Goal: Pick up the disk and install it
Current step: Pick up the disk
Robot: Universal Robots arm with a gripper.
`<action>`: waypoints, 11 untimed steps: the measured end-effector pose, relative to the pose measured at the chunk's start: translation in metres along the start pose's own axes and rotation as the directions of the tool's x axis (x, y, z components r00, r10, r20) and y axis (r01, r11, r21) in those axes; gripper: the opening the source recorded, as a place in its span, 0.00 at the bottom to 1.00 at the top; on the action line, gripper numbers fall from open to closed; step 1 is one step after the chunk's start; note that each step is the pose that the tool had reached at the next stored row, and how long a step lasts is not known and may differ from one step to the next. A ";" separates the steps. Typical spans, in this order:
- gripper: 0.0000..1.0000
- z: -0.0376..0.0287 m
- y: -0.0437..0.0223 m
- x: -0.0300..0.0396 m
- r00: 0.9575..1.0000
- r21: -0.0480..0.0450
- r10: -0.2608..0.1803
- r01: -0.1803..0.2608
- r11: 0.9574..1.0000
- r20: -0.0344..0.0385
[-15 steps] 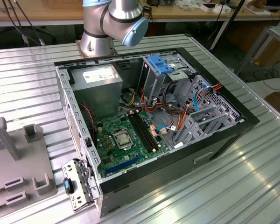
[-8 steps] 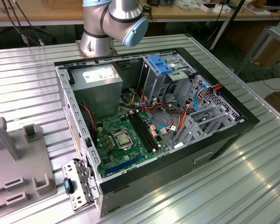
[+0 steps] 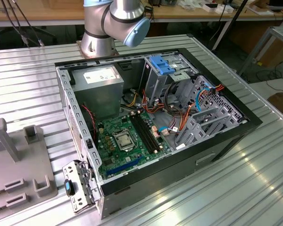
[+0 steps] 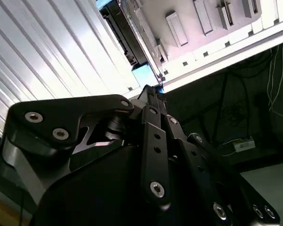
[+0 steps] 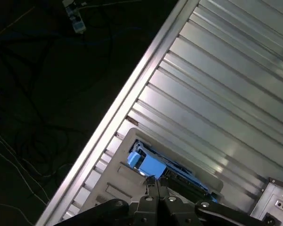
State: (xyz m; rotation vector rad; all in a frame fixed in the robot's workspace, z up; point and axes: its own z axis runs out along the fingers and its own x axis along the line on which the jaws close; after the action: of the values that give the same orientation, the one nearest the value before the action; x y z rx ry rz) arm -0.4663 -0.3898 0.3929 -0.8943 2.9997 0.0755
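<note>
The disk (image 5: 151, 165), dark with bright blue rails, stands on its narrow edge in a grey holder (image 5: 132, 136) close to the edge of the ribbed metal worktop (image 5: 217, 94); beyond that edge the first wrist view drops to a dark floor (image 5: 47, 94) strewn with cables. My gripper (image 5: 154, 181) hangs directly over the disk, its tips in line with the blue rail at the nearer end; whether they touch the rail I cannot tell. The black fingers are pressed together to a point, and I see nothing pinched between them.

In the second wrist view my gripper (image 4: 151, 90) narrows to the same closed point; past it is the disk (image 4: 127, 40), its dark body edged in blue, standing in the grey holder (image 4: 179, 28), which carries raised blocks and slots; the worktop (image 4: 52, 56) runs alongside in bright ribs.

In the exterior view the computer case (image 3: 221, 141) lies open on its side on the worktop (image 3: 226, 188); a green motherboard (image 3: 127, 141) lies on its floor, and a metal drive cage (image 3: 162, 63) topped with a blue bracket stands at the far end. My arm (image 3: 115, 23) rises behind the case; the grey holder (image 3: 19, 160) sits close beside the case, at the exterior view's left.
</note>
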 end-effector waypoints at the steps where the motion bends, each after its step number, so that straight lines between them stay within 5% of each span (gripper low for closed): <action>1: 0.11 0.0000 0.0000 0.0000 0.999 -0.001 -0.039 0.039 0.999 -0.002; 6: 0.11 0.0000 0.0000 0.0000 0.990 -0.004 -0.141 0.141 0.990 -0.006; 11: 0.11 0.0000 0.0000 0.0000 0.968 -0.007 -0.252 0.252 0.968 -0.010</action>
State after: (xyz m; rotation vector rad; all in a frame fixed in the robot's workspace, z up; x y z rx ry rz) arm -0.4663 -0.3898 0.3929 -1.2704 2.8676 0.0764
